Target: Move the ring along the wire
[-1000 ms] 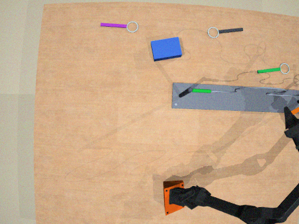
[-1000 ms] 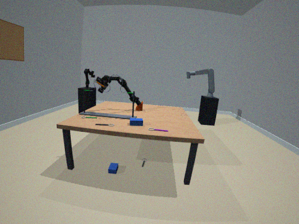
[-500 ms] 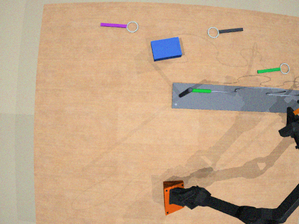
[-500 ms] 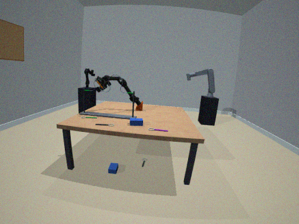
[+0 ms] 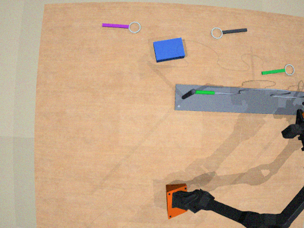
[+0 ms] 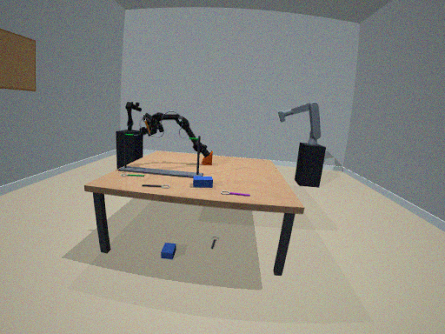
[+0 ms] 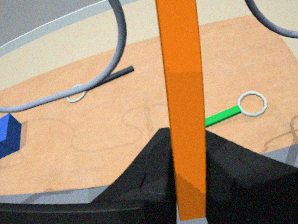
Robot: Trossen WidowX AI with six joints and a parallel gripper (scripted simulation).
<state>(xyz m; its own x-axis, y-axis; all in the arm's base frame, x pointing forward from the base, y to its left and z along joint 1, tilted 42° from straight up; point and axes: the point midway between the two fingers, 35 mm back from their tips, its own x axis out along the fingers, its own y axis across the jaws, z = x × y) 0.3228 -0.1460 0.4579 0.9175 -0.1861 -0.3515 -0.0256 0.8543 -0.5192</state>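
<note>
My gripper (image 6: 149, 125) (image 7: 176, 136) is shut on the orange handle (image 7: 185, 75), which runs up out of the wrist view between the fingers. The ring is not visible in the wrist view, so I cannot tell how it sits around the wire. The grey wire (image 7: 121, 30) (image 5: 225, 93) curves past on both sides of the handle in the wrist view. One green part (image 5: 205, 92) (image 6: 194, 138) adjoins a dark post (image 5: 189, 94) (image 6: 198, 158). The other green part (image 6: 130, 134) is at the left in the exterior view. In the top view, the gripper is at the right edge, partly cut off.
The grey base (image 5: 208, 104) (image 6: 161, 172) lies under the wire. Beyond it are a blue block (image 5: 169, 50) (image 6: 202, 182) (image 7: 9, 137), a purple-handled ring (image 5: 116, 25), a dark-handled ring (image 5: 234, 31) (image 7: 117, 75) and a green-handled ring (image 5: 273, 72) (image 7: 222, 116).
</note>
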